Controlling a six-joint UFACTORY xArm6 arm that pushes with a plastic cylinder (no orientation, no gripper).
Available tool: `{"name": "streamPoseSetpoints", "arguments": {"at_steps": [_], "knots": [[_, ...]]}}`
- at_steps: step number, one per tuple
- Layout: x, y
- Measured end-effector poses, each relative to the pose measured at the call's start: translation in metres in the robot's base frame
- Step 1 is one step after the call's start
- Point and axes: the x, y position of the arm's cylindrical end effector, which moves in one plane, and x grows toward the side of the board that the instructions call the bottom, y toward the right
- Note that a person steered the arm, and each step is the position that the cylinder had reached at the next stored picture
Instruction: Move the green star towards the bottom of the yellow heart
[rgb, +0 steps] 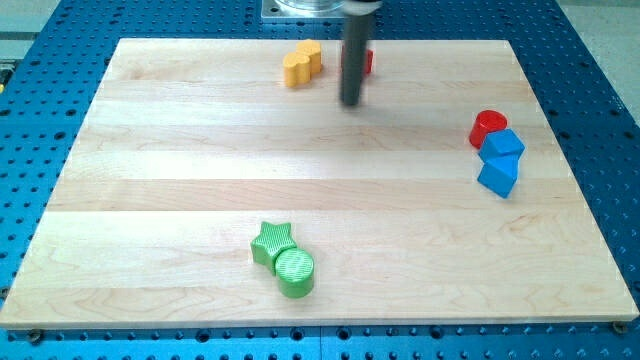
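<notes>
The task looks barely begun. The green star (272, 241) sits near the view's bottom of the desk (150, 150), touching a green cylinder (295, 272) just below and right of it. The yellow heart (301, 63) lies well apart, at the view's top. My tip (351, 102) stands just right of the heart, with a red block (368, 62) partly hidden behind the rod. There are no jaws to open or close. The whole push up the desk remains.
</notes>
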Motion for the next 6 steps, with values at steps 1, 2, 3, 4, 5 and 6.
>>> {"name": "streamPoseSetpoints", "arguments": {"at_steps": [1, 2, 3, 4, 5, 6], "knots": [[-0.026, -0.077], [-0.033, -0.07], [-0.035, -0.013], [-0.025, -0.039], [0.069, -0.044], [0.168, 0.034]]}}
